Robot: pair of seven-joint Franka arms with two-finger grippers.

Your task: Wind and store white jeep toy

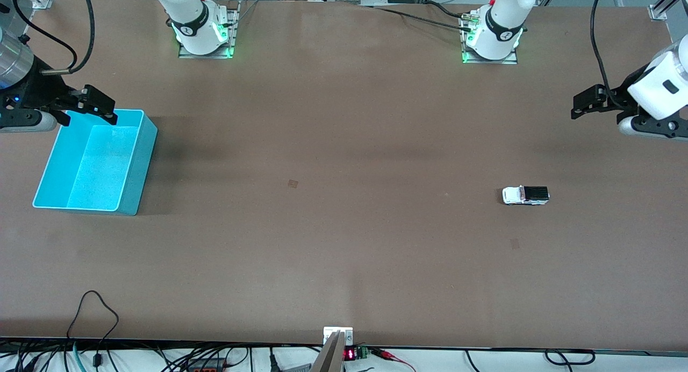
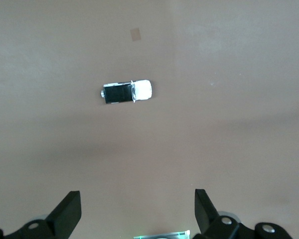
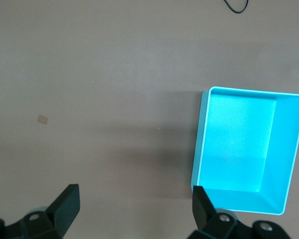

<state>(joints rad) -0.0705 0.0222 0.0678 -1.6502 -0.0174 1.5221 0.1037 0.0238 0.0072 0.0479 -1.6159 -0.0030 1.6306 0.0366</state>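
The white jeep toy (image 1: 525, 195), tiny with a black roof panel, stands on the brown table toward the left arm's end; the left wrist view also shows the jeep (image 2: 127, 92). My left gripper (image 1: 584, 102) hangs open and empty over the table edge at that end, apart from the jeep. In its own wrist view the left gripper (image 2: 137, 199) has bare table between its fingers. A cyan bin (image 1: 99, 167) sits empty at the right arm's end. My right gripper (image 1: 88, 111) hovers open over the bin's rim nearest the bases. In the right wrist view the right gripper (image 3: 134, 194) is beside the bin (image 3: 239, 144).
Both arm bases (image 1: 204, 30) (image 1: 492, 36) stand along the table edge farthest from the front camera. Small tape marks (image 1: 293, 184) (image 1: 515, 243) lie flat on the table. A black cable loop (image 1: 97, 310) and a clamped bracket (image 1: 337, 342) sit at the nearest edge.
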